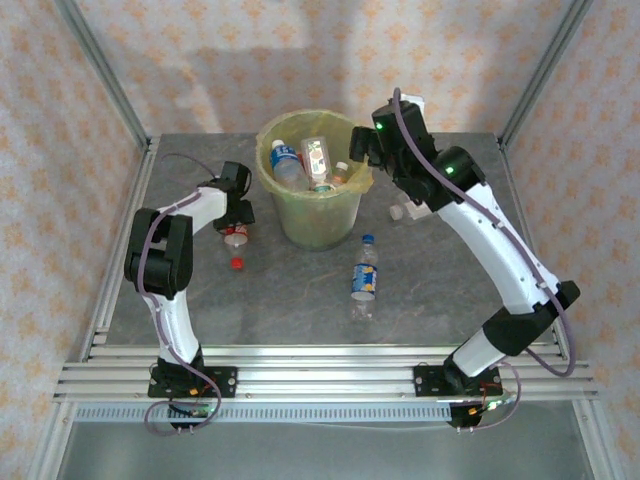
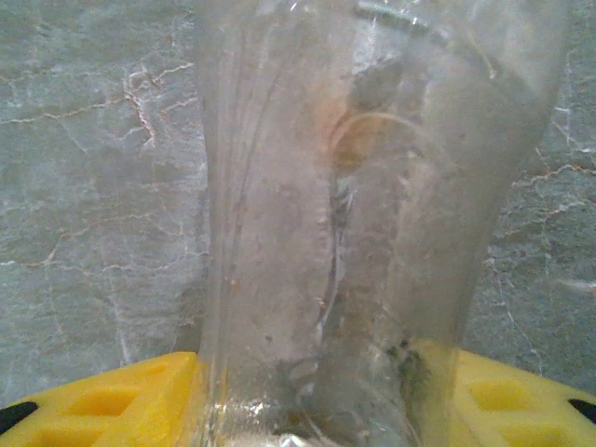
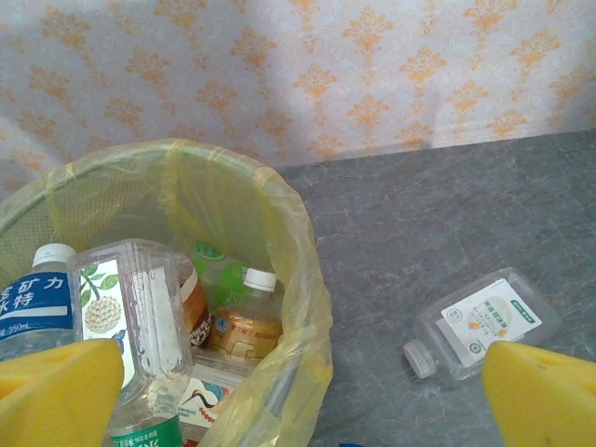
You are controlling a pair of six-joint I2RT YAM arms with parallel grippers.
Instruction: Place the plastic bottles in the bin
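The left gripper (image 1: 238, 216), near the table's left edge, has its fingers (image 2: 112, 400) pressed against both sides of a clear bottle (image 2: 345, 233). The squeeze should be firm without crushing. Lift straight up, then swing toward the bin (image 1: 300, 228) by the far edge, avoiding the right gripper (image 1: 366, 146), spread wide and empty at its rim.

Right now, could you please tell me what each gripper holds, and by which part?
The left gripper straddles the body of the clear bottle; whether it grips cannot be told. The right gripper holds nothing.
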